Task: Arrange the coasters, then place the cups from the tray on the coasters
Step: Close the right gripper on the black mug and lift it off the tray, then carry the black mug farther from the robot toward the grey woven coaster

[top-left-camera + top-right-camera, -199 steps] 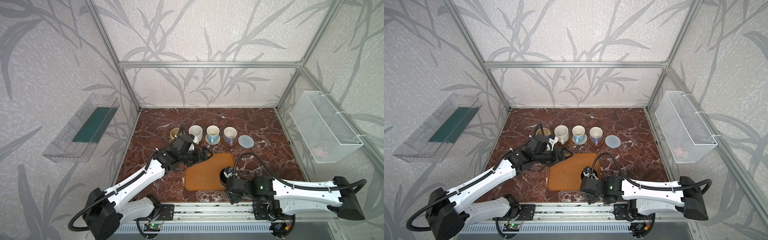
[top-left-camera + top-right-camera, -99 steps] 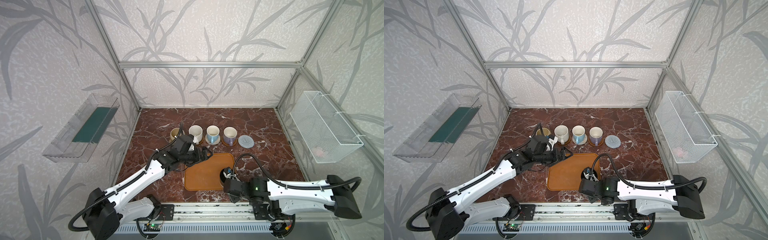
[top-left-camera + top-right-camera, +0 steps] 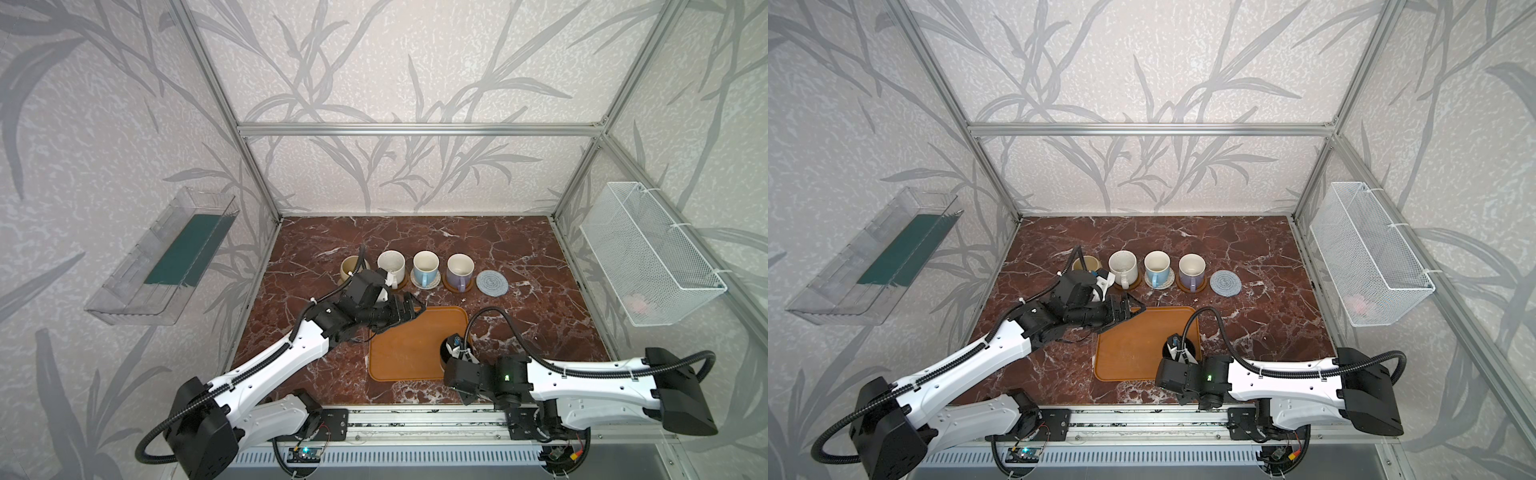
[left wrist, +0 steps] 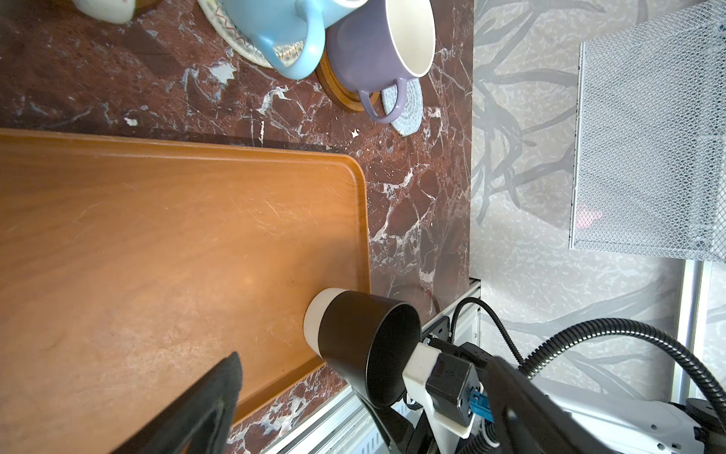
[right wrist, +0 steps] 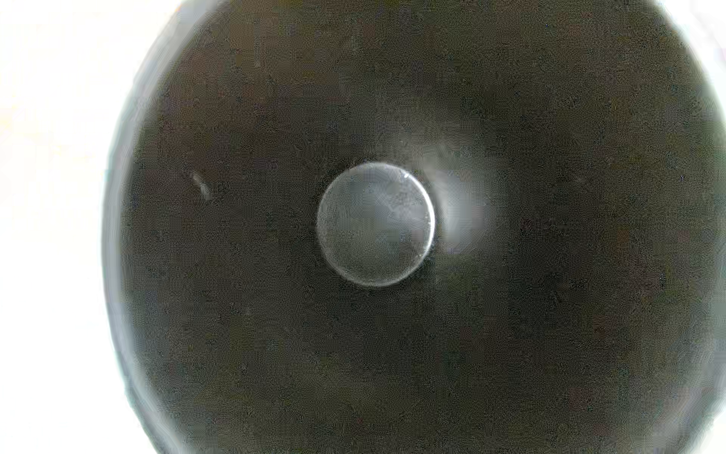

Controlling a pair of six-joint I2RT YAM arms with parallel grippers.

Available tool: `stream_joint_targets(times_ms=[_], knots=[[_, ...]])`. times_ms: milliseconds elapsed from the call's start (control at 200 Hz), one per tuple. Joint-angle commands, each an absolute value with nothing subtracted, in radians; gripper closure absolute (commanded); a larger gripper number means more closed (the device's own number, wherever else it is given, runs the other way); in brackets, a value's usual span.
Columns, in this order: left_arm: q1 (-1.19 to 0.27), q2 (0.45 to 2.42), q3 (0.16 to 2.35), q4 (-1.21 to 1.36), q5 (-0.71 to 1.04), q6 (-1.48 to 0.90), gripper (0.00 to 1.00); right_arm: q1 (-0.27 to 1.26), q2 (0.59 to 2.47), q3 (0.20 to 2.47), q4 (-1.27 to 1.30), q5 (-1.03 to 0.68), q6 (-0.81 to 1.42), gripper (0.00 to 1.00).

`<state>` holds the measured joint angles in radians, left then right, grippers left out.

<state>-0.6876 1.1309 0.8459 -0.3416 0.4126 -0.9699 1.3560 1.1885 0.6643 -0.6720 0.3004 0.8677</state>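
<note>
Black mug [image 4: 355, 334], tray's [image 4: 157, 220] five o'clock: your right gripper [image 3: 455, 353] is sitting at its rim, grip unclear; left gripper [image 3: 413, 309] is gaping, empty. Next: lifting it to the coaster [image 3: 491, 283].

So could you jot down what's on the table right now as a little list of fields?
Back row: cream mug, white mug, blue mug, purple mug, then a bare grey coaster
Tray: black mug near its right edge
Left gripper: open, over the tray's far left corner
Right gripper: at the black mug's rim, grip unclear
</note>
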Motion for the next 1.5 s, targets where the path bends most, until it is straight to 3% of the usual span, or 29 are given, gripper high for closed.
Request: stream_joint_targets(times_ms=[0, 255, 340, 570, 765, 1025, 1330, 1500], knots=[[-0.693, 1.111, 0.835, -0.320, 0.395, -0.977, 0.02, 1.362, 1.165, 0.655, -0.671, 0.347, 0.875, 0.65], [-0.694, 1.109, 0.830, -0.322, 0.394, -0.977, 0.02, 1.362, 1.132, 0.659, -0.706, 0.373, 0.896, 0.73], [-0.696, 1.109, 0.836, -0.322, 0.397, -0.973, 0.02, 1.362, 1.118, 0.659, -0.703, 0.377, 0.893, 0.80], [-0.695, 1.118, 0.852, -0.333, 0.396, -0.960, 0.02, 1.364, 1.108, 0.690, -0.732, 0.389, 0.889, 0.84], [-0.695, 1.132, 0.875, -0.325, 0.399, -0.957, 0.02, 1.362, 1.047, 0.722, -0.769, 0.432, 0.875, 0.95], [-0.695, 1.150, 0.892, -0.299, 0.403, -0.958, 0.02, 1.351, 0.970, 0.750, -0.806, 0.503, 0.836, 0.98], [-0.696, 1.168, 0.944, -0.203, 0.395, -0.970, 0.01, 1.127, 0.911, 0.836, -0.807, 0.412, 0.643, 1.00], [-0.697, 1.205, 1.007, -0.189, 0.418, -0.961, 0.01, 0.926, 0.915, 0.894, -0.771, 0.304, 0.498, 1.00]])
